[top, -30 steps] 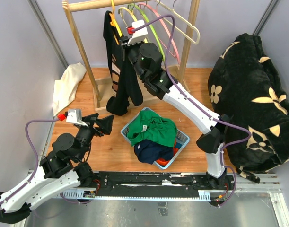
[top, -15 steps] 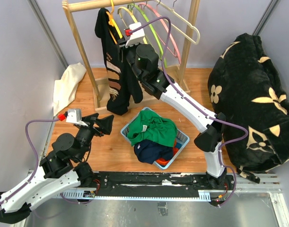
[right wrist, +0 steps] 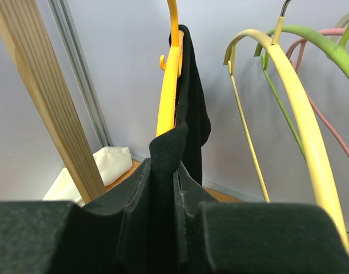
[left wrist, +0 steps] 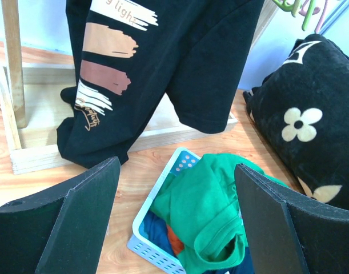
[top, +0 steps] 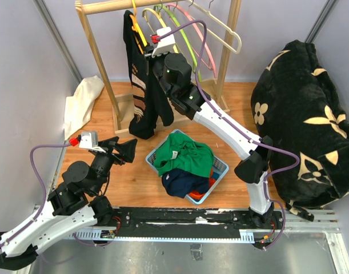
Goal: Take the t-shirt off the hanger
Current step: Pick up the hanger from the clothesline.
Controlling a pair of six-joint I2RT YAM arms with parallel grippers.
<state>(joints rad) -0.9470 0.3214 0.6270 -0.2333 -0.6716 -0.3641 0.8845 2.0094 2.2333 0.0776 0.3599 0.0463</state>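
Note:
A black t-shirt (top: 144, 91) with brush-stripe print hangs from an orange hanger (top: 139, 27) on the wooden rack. In the right wrist view the hanger (right wrist: 169, 80) rises above a pinched ribbed edge of the t-shirt (right wrist: 168, 149). My right gripper (right wrist: 164, 200) is shut on that edge, just below the hanger; it also shows in the top view (top: 153, 61). My left gripper (top: 127, 152) is open and empty, held in the air left of the basket. Its view shows the t-shirt's lower part (left wrist: 180, 63) hanging ahead.
A wooden rack (top: 97, 63) also carries empty yellow (right wrist: 300, 114), green (top: 180, 25) and pink hangers. A blue basket (top: 220, 170) of green and dark clothes sits mid-floor. A white cloth (top: 83, 100) lies at left; a black flowered blanket (top: 303, 120) fills the right.
My right gripper has moved only slightly with the shirt edge; the shirt swung on the hanger and settled back. The left arm has not moved.

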